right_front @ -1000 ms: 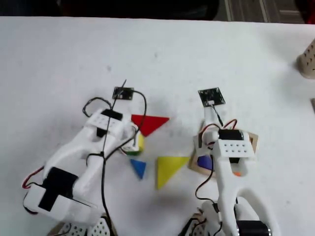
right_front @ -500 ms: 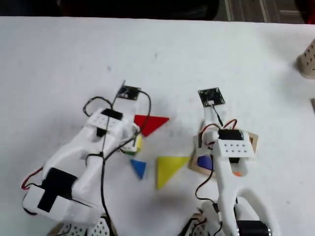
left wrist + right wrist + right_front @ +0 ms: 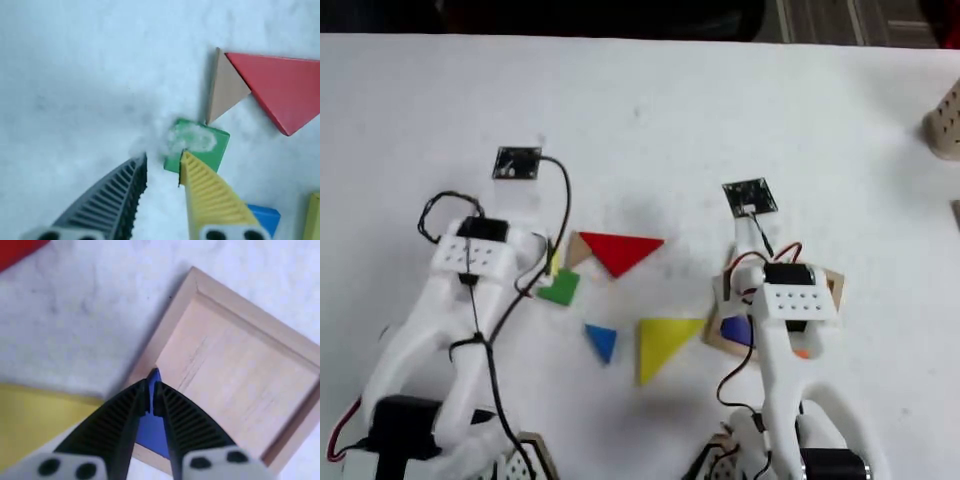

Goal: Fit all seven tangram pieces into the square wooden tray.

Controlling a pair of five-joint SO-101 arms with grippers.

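While the right arm (image 3: 790, 330) stands over the square wooden tray (image 3: 834, 282) on the right side of the white table (image 3: 720, 110), the right gripper (image 3: 151, 385) points down into the tray corner that faces the loose pieces. Its two black fingers (image 3: 125, 415) are pressed together on a thin dark blue piece (image 3: 150, 432), which sits inside the tray against the rim.

The left arm (image 3: 450, 300) is on the left side of the table. The left gripper (image 3: 162, 162) is held low, just beside a green square (image 3: 197, 145). It has one grey finger (image 3: 115, 195) and one yellow finger (image 3: 210, 200), and the two are apart over the white surface. In the left wrist view the yellow fingertip overlaps the near edge of the square. Whether it touches the square cannot be told.

A small tan triangle (image 3: 225, 90) lies flat just beyond the green square, with one of its corners meeting the far edge of the square. One of its sides lies against a large red triangle (image 3: 280, 92).

Closer to the arm bases, a small blue triangle (image 3: 602, 341) lies on its own, a little apart from the green square. A large yellow triangle (image 3: 665, 343) lies just beside it, between the blue triangle and the tray. In the right wrist view, the yellow triangle's edge comes close to the tray's outer rim.
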